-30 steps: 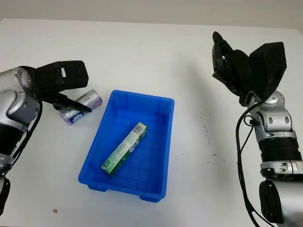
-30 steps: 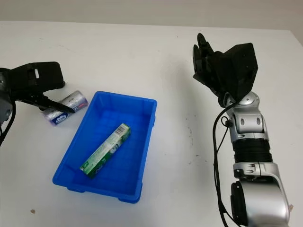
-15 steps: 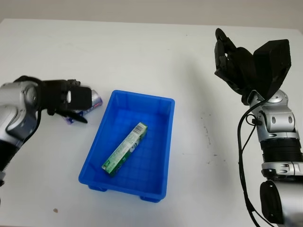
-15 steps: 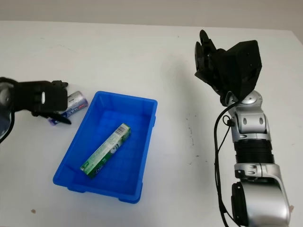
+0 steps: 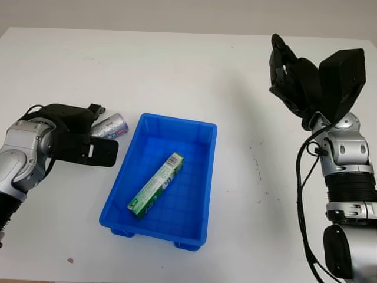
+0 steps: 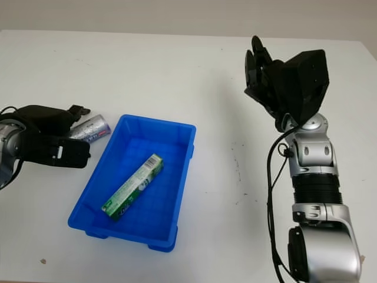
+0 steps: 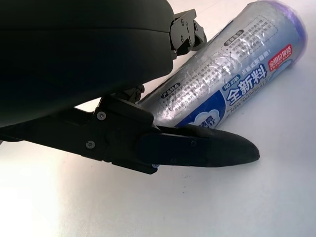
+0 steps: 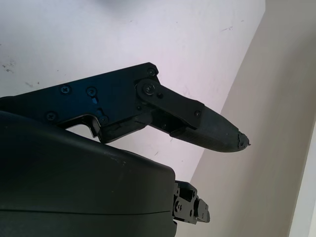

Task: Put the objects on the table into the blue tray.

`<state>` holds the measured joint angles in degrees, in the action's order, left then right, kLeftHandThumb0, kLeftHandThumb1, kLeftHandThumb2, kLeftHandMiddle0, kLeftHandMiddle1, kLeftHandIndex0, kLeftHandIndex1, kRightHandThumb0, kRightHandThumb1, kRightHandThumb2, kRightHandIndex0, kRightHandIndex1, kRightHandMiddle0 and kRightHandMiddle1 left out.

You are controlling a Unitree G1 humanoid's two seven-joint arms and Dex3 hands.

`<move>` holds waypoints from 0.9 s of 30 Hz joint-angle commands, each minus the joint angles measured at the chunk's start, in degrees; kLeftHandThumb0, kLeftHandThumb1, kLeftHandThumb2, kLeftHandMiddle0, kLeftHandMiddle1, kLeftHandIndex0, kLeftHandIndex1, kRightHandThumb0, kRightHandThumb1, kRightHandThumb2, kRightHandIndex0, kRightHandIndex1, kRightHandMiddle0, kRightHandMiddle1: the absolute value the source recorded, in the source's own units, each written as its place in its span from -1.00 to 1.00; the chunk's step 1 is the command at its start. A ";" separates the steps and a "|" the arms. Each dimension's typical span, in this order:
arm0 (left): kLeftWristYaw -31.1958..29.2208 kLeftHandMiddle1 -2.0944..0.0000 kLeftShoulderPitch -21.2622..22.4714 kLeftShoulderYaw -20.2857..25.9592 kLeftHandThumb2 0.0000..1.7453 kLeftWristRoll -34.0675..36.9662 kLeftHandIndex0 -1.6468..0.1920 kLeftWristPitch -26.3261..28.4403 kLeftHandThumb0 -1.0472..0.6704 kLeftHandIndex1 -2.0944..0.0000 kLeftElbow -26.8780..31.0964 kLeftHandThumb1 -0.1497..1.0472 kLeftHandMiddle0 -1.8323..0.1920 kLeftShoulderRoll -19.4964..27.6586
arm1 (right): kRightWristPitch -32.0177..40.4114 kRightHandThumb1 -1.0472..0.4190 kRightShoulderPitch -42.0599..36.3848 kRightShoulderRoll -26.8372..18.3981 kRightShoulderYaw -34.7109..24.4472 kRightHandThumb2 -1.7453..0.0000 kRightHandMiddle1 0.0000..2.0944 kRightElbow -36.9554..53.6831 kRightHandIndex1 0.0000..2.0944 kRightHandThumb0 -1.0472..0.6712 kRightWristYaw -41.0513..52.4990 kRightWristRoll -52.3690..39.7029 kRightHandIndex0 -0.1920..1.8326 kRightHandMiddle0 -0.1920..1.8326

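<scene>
Two hands are seen around the blue tray [image 5: 207, 177] on the white worktop [image 5: 177, 71]. Just left of the tray, the left hand [image 5: 76, 141] is set over a silver roll [image 5: 109, 125], fingers [image 7: 197, 148] laid alongside it but not clamped. Inside the tray, a green box [image 5: 155, 184] is lying diagonally. Well right of the tray, the right hand [image 5: 294, 82] is held up, open, nothing gripped.

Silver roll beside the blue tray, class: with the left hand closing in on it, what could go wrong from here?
1. The silver roll lies on its side, so it may roll away if the left hand nudges it.
2. It sits close to the blue tray wall; a low lift might knock the rim.
3. The green box already lies in the tray, so the roll may land on it.
</scene>
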<state>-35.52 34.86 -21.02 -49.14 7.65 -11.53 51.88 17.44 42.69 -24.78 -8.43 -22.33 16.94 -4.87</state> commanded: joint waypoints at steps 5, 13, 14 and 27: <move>4.08 -1.00 -2.19 1.34 -0.46 1.65 0.40 -2.29 -0.28 -1.00 -1.90 1.00 -0.19 -2.59 | -0.28 -1.00 -0.06 -0.49 -0.54 0.03 -1.00 0.62 -1.00 -0.58 0.25 -0.53 -1.00 -1.00; 8.88 -1.00 -0.08 6.63 -0.46 7.59 0.25 -3.25 -0.30 -1.00 -3.55 1.00 -0.17 -4.35 | -0.63 -1.00 0.31 -0.20 -0.20 0.01 -1.00 -0.23 -1.00 -0.56 0.28 -0.21 -1.00 -1.00; 9.04 -1.00 0.14 6.90 -0.44 7.70 0.25 -2.76 -0.29 -1.00 -3.43 1.00 -0.21 -4.55 | -0.58 -1.00 0.36 -0.21 -0.19 0.01 -1.00 -0.28 -1.00 -0.56 0.19 -0.15 -1.00 -1.00; 13.46 -1.00 1.11 10.64 -0.68 14.55 -0.06 -8.17 0.06 -1.00 -4.48 1.00 -0.59 -5.70 | -0.27 -1.00 0.72 -0.42 -0.50 0.02 -1.00 -0.29 -1.00 -0.56 -0.04 -0.34 -1.00 -1.00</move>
<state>-21.66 35.36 -11.17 -35.15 0.05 -16.02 45.65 17.27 42.80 -24.77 -8.58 -22.70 16.96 -5.03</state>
